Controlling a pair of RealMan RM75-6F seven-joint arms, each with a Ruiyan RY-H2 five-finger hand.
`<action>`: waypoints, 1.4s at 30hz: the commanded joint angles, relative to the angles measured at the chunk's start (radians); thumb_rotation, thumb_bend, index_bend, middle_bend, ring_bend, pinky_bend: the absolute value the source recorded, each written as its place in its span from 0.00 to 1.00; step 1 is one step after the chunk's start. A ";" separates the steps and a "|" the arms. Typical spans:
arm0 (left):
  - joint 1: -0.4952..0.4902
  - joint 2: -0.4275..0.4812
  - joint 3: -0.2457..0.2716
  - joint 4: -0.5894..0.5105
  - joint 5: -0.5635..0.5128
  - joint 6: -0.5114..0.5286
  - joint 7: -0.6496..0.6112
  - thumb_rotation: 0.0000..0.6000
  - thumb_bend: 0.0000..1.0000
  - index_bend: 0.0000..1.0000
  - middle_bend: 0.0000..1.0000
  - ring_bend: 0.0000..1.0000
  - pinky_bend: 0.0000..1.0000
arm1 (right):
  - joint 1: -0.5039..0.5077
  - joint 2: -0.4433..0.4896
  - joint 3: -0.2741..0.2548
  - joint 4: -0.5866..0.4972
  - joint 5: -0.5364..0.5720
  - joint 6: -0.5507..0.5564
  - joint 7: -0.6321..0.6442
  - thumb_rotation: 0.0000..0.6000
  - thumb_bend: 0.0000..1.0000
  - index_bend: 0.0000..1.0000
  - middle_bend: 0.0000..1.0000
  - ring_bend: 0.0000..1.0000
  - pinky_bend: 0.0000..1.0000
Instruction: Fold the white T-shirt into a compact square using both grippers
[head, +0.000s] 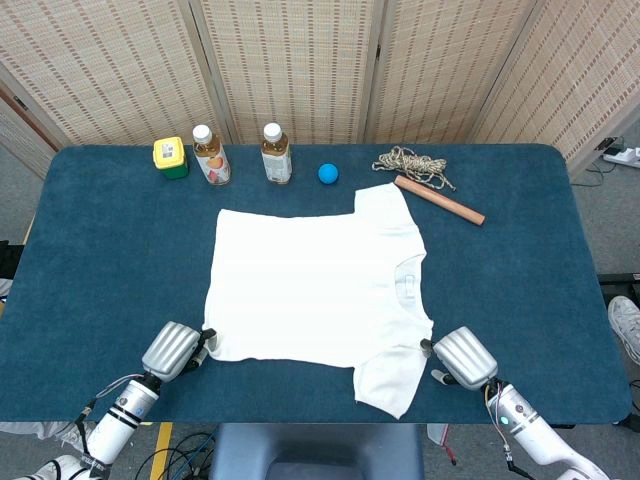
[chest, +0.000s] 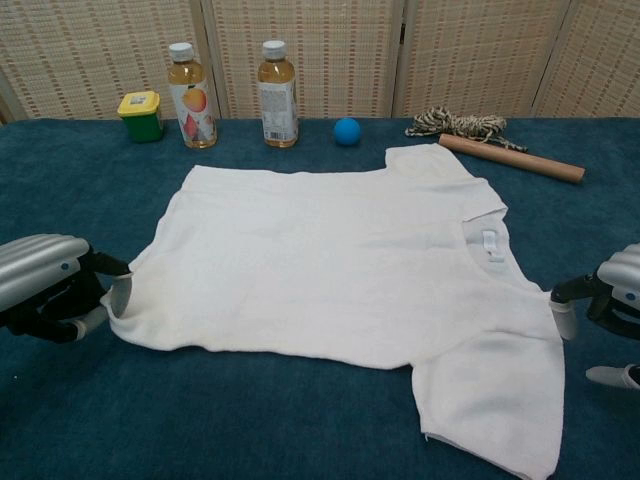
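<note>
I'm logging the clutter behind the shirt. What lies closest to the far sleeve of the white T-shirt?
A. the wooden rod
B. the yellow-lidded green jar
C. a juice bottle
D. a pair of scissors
A: the wooden rod lies just past the far sleeve of the white T-shirt, beside the coiled rope.

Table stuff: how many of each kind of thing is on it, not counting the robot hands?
T-shirt: 1
Bottles: 2
Yellow-lidded green jar: 1
Blue ball: 1
Rope bundle: 1
Wooden stick: 1
Total: 7
</note>
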 joint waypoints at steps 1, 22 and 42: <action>0.000 0.000 0.000 0.000 -0.001 -0.001 -0.001 1.00 0.58 0.58 0.95 0.86 1.00 | 0.011 -0.016 -0.003 0.023 0.008 -0.010 0.007 1.00 0.20 0.52 0.93 0.98 1.00; 0.000 -0.005 -0.005 0.007 -0.013 -0.014 -0.002 1.00 0.58 0.57 0.95 0.86 1.00 | 0.057 -0.075 -0.024 0.086 0.033 -0.038 0.016 1.00 0.28 0.52 0.93 0.98 1.00; 0.002 -0.008 -0.004 0.015 -0.010 -0.009 -0.017 1.00 0.58 0.57 0.95 0.86 1.00 | 0.073 -0.103 -0.044 0.113 0.048 -0.041 0.023 1.00 0.49 0.61 0.94 0.99 1.00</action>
